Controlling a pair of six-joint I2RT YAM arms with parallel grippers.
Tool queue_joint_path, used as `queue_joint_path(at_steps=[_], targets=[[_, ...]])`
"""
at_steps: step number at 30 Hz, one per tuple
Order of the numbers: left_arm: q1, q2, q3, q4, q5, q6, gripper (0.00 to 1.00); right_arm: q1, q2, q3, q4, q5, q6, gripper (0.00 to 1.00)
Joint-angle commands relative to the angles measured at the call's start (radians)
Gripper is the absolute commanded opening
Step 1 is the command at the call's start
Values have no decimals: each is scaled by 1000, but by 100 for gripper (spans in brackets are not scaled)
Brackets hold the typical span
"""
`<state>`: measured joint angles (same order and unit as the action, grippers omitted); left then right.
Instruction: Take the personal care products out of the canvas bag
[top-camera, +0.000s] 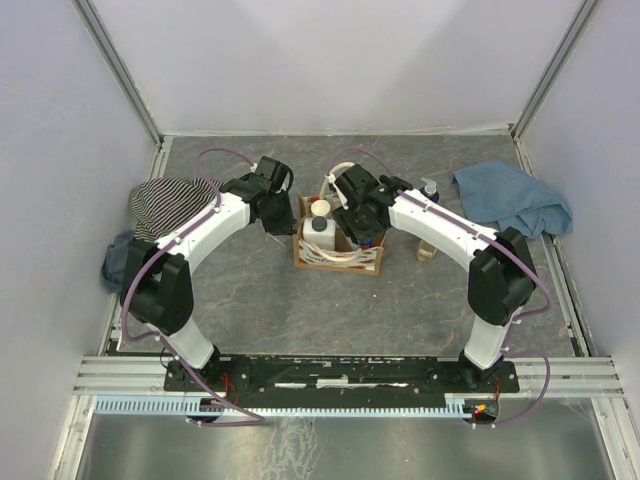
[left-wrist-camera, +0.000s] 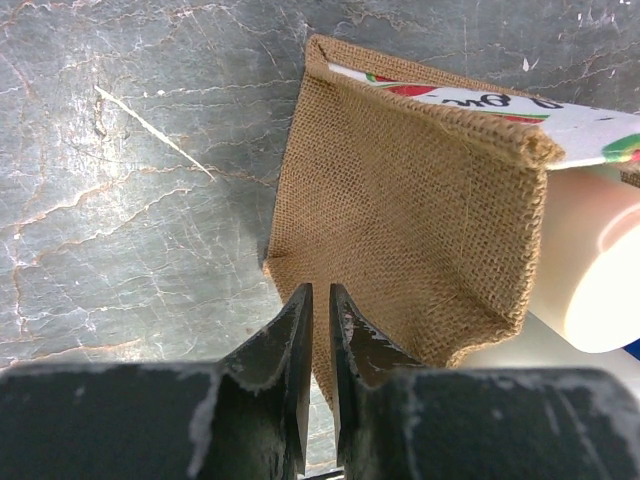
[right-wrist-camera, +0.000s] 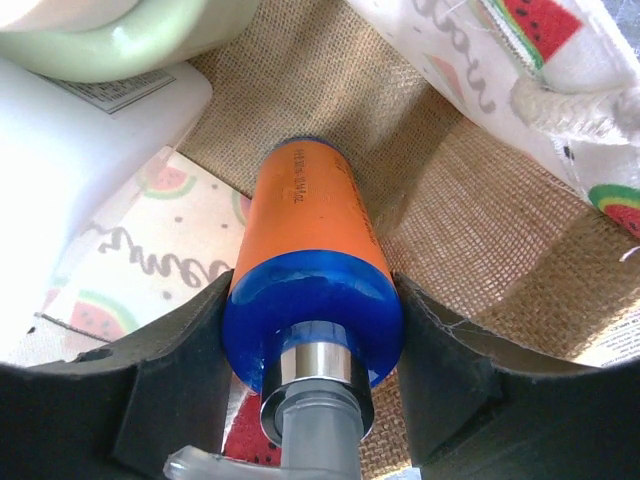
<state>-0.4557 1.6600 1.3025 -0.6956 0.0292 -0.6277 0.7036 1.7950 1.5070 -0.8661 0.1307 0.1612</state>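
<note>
The tan canvas bag (top-camera: 338, 250) stands upright mid-table between the arms. My right gripper (top-camera: 362, 228) reaches into its open top and is shut on an orange pump bottle with a blue shoulder (right-wrist-camera: 305, 230); my right gripper's (right-wrist-camera: 312, 285) fingers press both sides of the shoulder. Next to it in the bag are a white bottle (right-wrist-camera: 70, 160) and a pale green one (right-wrist-camera: 130, 40). My left gripper (top-camera: 276, 220) hangs just outside the bag's left side. In the left wrist view, my left gripper (left-wrist-camera: 320, 292) has its jaws nearly closed on nothing, beside the burlap wall (left-wrist-camera: 400, 210).
A clear pump bottle (top-camera: 430, 190) and a small yellowish bottle (top-camera: 427, 250) stand on the table right of the bag. A blue cloth (top-camera: 515, 200) lies at back right. A striped garment (top-camera: 170, 200) lies at far left.
</note>
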Motion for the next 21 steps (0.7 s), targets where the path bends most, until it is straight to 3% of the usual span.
queue_joint_path(at_steps=[1, 5, 15, 21], targets=[[-3, 2, 13, 7, 9, 45, 19, -4, -52, 84, -44, -14, 15, 44], [-2, 2, 14, 7, 8, 46, 19, -3, -97, 206, -96, 15, 22, 44], [-3, -5, 18, -18, -10, 61, 19, -42, -106, 695, -374, 91, 40, 45], [-2, -13, 10, -12, -15, 56, 19, -80, -136, 737, -442, 135, 50, 45]])
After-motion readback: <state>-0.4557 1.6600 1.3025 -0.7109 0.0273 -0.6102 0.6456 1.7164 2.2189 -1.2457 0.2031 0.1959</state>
